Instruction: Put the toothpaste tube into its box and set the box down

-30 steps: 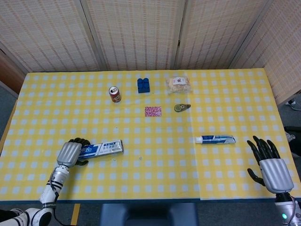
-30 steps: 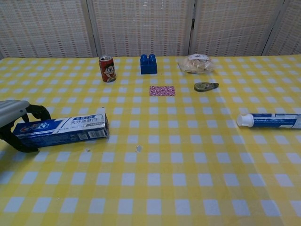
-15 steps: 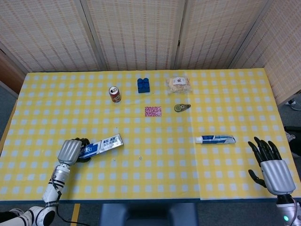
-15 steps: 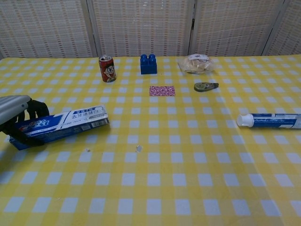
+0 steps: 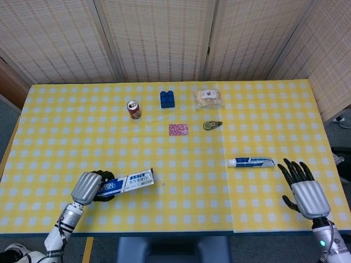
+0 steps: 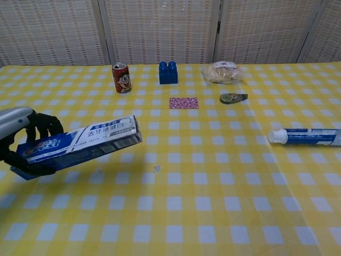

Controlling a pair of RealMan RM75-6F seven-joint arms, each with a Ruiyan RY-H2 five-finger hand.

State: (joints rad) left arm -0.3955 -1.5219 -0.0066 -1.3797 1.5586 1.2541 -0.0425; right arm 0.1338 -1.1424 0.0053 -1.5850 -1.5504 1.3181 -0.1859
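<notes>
Counted: one box held above the table in the left hand; on the table, one tube (image 5: 251, 161), one can (image 5: 134, 109), one blue brick (image 5: 167, 99), one bagged bun (image 5: 209, 97), one pink patterned card (image 5: 178, 129), one tape dispenser (image 5: 211, 125). Two hands: left hand (image 5: 88, 186) and right hand (image 5: 305, 190). One yellow checked cloth (image 5: 263, 115) over one table. Behind, woven screen panels, four partly in view; exact count past the picture edges unclear. Two small white specks near the box, too small to identify.
</notes>
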